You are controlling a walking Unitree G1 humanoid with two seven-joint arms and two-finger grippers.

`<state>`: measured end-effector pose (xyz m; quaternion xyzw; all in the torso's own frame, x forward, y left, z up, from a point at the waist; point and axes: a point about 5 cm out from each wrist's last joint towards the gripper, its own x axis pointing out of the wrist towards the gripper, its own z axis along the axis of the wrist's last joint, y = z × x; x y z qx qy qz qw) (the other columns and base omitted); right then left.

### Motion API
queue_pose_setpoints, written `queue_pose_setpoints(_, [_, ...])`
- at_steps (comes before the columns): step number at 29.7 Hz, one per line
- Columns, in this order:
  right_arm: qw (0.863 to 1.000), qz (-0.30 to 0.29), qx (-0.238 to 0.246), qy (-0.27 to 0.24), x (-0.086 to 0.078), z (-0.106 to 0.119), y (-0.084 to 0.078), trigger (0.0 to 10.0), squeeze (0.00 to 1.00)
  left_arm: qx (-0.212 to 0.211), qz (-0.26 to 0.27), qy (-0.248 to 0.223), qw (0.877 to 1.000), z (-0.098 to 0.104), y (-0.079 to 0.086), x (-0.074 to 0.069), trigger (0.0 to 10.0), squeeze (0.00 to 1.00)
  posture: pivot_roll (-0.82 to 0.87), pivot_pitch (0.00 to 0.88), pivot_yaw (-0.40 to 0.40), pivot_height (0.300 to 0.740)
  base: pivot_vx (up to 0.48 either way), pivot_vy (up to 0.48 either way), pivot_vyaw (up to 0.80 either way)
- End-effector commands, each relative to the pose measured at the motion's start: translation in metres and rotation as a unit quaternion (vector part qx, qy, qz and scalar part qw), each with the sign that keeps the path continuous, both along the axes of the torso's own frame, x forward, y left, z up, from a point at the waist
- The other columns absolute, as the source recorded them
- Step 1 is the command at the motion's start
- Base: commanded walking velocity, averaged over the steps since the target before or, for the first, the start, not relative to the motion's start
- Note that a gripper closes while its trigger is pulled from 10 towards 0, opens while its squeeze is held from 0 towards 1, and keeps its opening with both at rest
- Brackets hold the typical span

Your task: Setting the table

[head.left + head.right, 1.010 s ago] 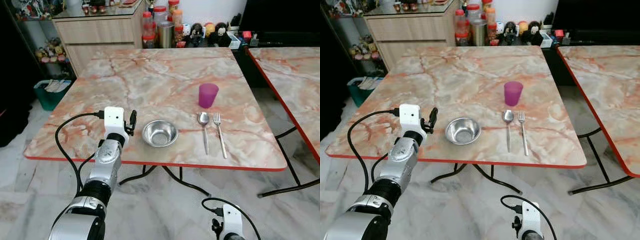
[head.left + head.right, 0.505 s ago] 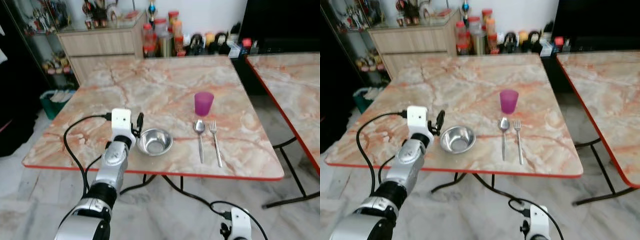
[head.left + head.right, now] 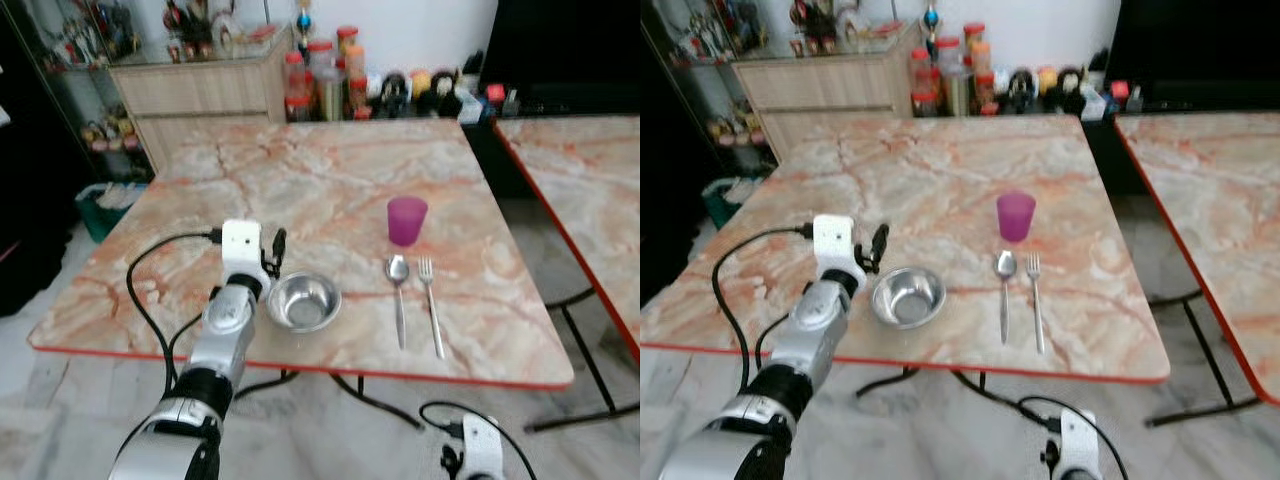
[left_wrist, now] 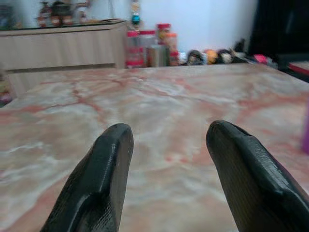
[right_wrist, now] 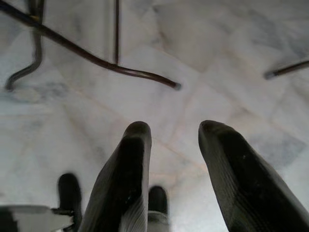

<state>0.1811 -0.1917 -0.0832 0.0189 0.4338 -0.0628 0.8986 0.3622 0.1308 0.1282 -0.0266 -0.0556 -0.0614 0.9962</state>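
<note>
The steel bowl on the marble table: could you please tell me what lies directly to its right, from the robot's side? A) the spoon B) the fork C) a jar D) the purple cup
A: right of the steel bowl comes the spoon, then the fork beyond it; the purple cup stands farther back, behind the cutlery, on the table.

Before me stands a marble-patterned table with a red edge. On it lie a steel bowl near the front edge, a spoon and fork side by side, and a purple cup just behind them.
</note>
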Motion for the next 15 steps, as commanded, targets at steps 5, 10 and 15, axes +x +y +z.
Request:
queue_pose_setpoints(5, [1.0,0.011,0.007,-0.004,0.004,0.001,0.007,10.0,0.0,-0.076,-0.036,0.071,0.994,-0.018,0.002,-0.003,10.0,0.0,0.04,0.0,0.051,0.74,0.099,0.0,0.0])
queue_pose_setpoints(10, [1.0,0.013,0.008,-0.003,0.004,0.001,0.007,10.0,0.0,-0.083,-0.039,0.081,0.992,-0.021,0.002,-0.005,10.0,0.0,0.04,0.0,0.048,0.74,0.0,0.0,0.0])
queue_pose_setpoints(15, [1.0,0.012,0.008,0.0,0.002,0.0,0.007,10.0,0.0,-0.072,-0.034,0.091,0.993,-0.021,0.002,-0.003,10.0,0.0,0.04,0.0,0.041,0.74,0.0,0.0,0.0])
